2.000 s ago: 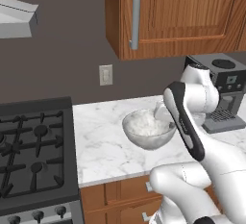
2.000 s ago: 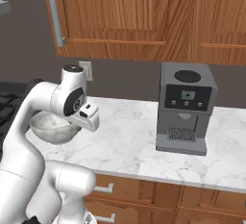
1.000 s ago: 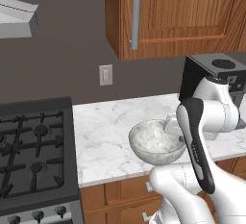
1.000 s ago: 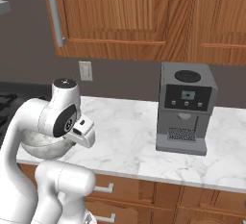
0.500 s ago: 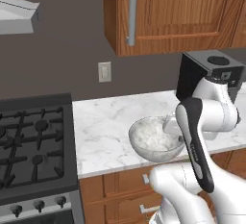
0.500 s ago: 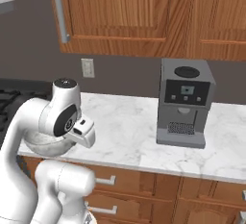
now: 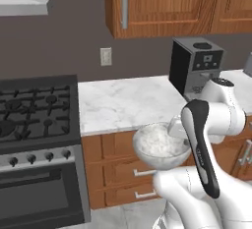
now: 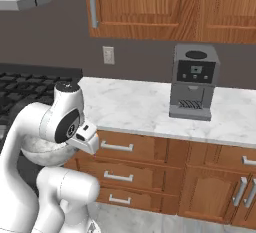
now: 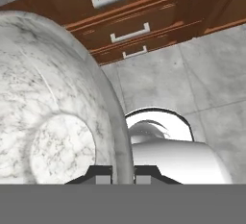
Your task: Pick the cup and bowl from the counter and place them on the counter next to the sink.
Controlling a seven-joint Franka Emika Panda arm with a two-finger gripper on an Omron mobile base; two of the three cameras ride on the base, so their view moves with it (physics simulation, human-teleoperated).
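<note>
The gripper (image 9: 123, 174) has its jaws pinching the rim of the bowl (image 7: 160, 145), held off the surface (image 7: 125, 102) before the drawers (image 9: 120, 6).

I can't read any text, brand, number or sign anywhere in my feeds. The coffee machine (image 8: 193, 82) at the far right of the counter (image 8: 135, 104) has a small dark panel on its front, but whatever is on it is too small for me to make out. The stovetop (image 7: 37, 112) knobs to the left carry no markings I can read either.
</note>
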